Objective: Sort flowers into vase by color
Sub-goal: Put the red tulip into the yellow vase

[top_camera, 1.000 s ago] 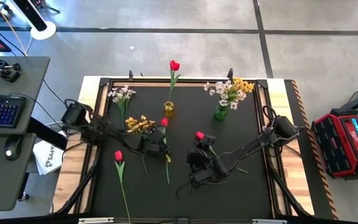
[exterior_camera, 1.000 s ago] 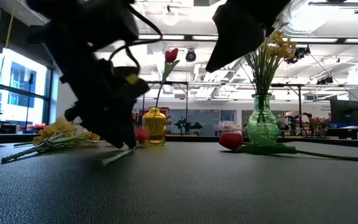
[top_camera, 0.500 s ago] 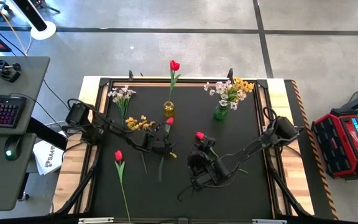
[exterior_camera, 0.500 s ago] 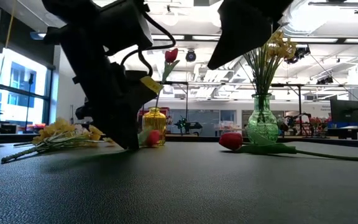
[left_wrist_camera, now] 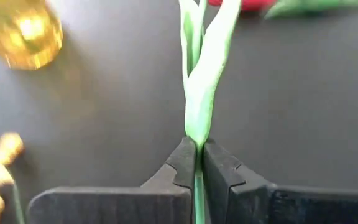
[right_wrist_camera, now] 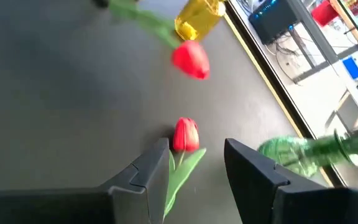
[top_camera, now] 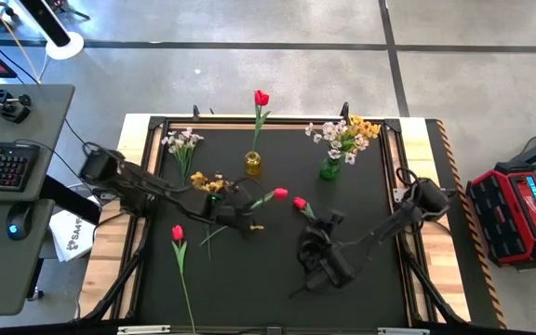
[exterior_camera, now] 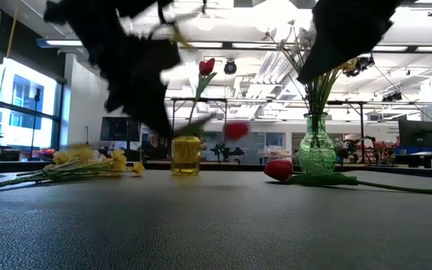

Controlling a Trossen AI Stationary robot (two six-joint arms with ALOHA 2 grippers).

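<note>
Since the earlier frame, our left claw had snapped closed on the stem of a red tulip and lifted it off the tabletop, so that its bloom now hung in the air just short of the yellow vase. In the left wrist view we saw both fingers pinched tight on the green stem with the leaves fanning out past them. Our right claw stood partly open above a second red tulip lying on the tabletop, straddling its leaf; we could not tell that it gripped anything.

We judged the step in hand to be carrying a red flower to its vase. The yellow vase already held one upright red tulip, so that looked like the red destination. The green vase held white and yellow sprays together. Loose yellow sprays lay near the left arm, white sprays lay at the far left, and a third red tulip lay nearer the front edge.

Next, we reckoned, the left arm needed to tip the stem end down, line it over the narrow mouth of the yellow vase without knocking the tulip inside, then lower and release.
</note>
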